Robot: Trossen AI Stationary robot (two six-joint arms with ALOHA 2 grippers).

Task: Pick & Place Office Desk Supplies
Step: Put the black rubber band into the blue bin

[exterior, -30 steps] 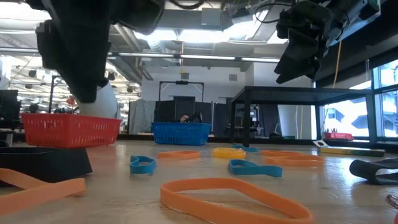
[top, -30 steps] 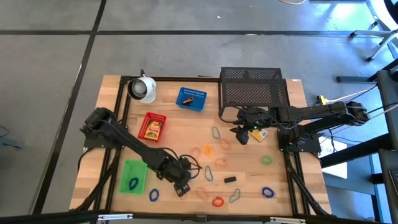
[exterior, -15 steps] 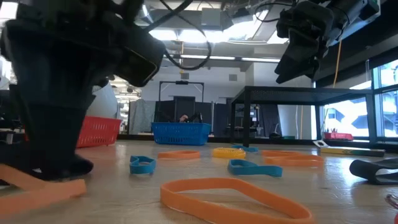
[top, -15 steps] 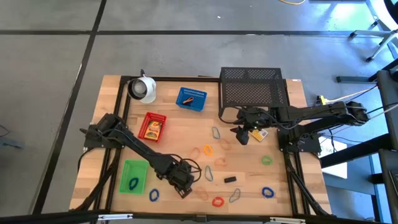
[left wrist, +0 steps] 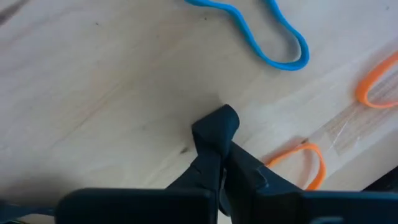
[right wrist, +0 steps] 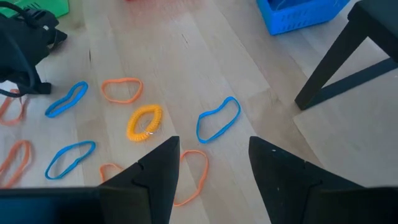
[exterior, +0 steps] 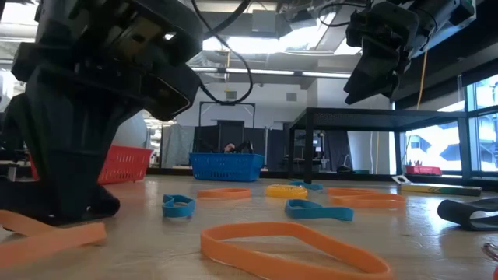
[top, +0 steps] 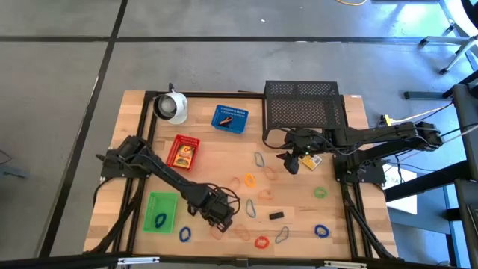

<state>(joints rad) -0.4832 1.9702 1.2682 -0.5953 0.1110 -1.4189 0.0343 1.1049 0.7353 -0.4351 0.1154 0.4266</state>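
Coloured band loops lie scattered on the wooden table, with a small black clip among them. My left gripper is down near the table's near edge, right of the green tray, and it is shut. An orange band lies just beside its fingers and a blue band lies farther off. The red tray holds a yellow box. The blue tray stands farther back. My right gripper hangs open above the table by the rack, holding nothing. My left gripper points steeply down, and its shut fingertips pinch a black band. The orange band's end runs in behind one finger. I cannot tell whether the finger touches it.
A big black mesh rack stands at the far right, and a white cup-like object at the far left. More bands lie in front of the left gripper and near the right edge.
My left gripper has sunk onto the table, rolled about its own axis, and shut. The bands have stayed where they were.
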